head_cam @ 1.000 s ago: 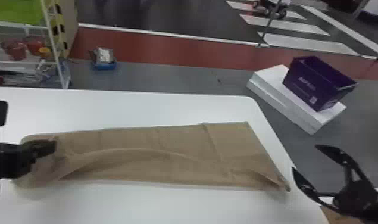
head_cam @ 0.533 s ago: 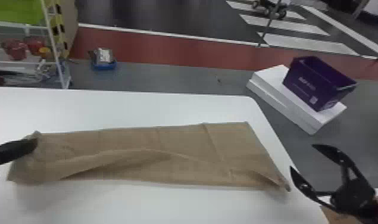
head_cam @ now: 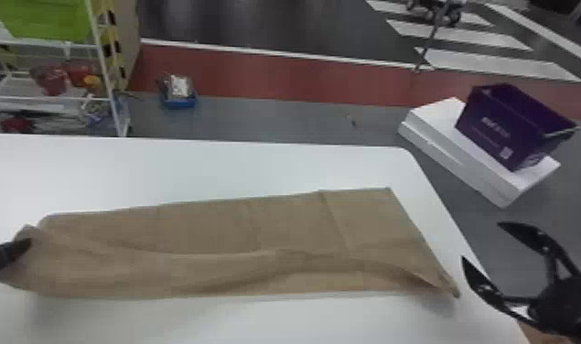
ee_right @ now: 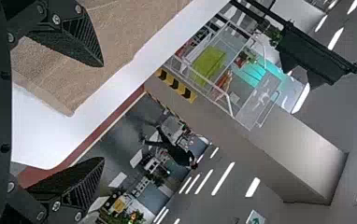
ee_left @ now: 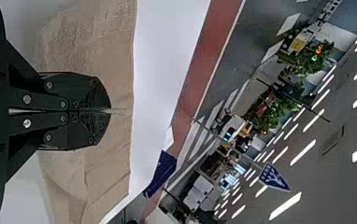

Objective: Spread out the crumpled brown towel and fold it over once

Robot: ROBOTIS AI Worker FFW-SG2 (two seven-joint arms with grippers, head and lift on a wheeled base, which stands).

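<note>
Pinching brown towel (head_cam: 229, 228), left hand (head_cam: 26, 245) closed.

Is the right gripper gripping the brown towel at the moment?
No, the right gripper has its fingers spread wide apart, beyond the right end of the brown towel, with no cloth between them.

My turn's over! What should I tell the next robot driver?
Left gripper: shut, pinching the left end of the brown towel.
Right gripper: open and empty, by the table's right edge.
Towel: a long strip across the table.
Done: the towel is mostly stretched out, sideways.
Left: probably lining up the wavy near side, smoothing, letting go. I can't tell whether the one fold is already made, so check.
</note>
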